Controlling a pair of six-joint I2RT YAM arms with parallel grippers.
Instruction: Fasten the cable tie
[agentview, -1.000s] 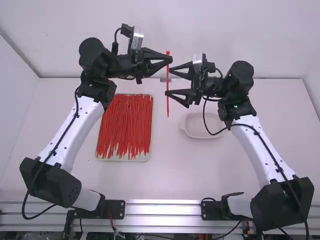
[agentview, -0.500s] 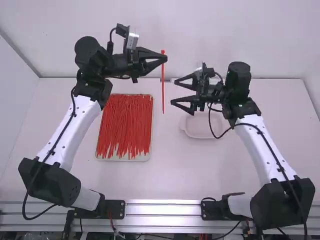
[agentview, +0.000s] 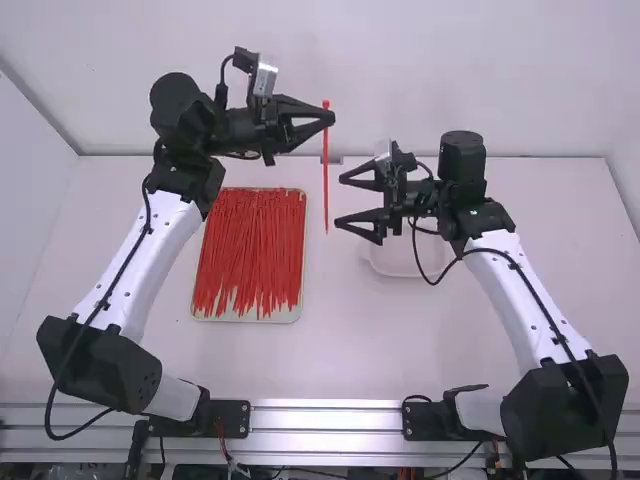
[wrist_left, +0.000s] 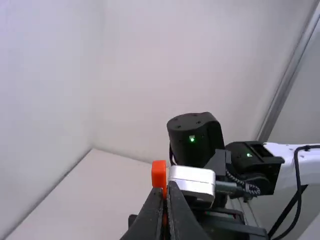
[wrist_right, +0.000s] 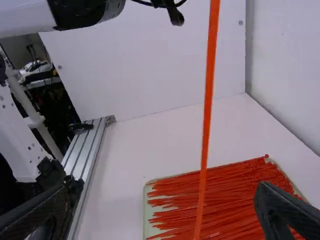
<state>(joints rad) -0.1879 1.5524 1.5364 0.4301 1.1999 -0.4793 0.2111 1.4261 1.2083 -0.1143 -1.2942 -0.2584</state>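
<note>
Clear air lies between the hanging cable tie (agentview: 325, 185) and right tool (agentview: 338, 200)

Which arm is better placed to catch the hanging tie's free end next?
Right, probably: the right gripper stands open beside the hanging cable tie, while the left gripper is shut near its head.

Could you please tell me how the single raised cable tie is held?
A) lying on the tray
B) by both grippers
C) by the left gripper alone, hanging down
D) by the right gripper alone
C: the left gripper is shut on the cable tie near its head, and the strap hangs straight down, while the right gripper stands open with its fingers clear of the strap.
</note>
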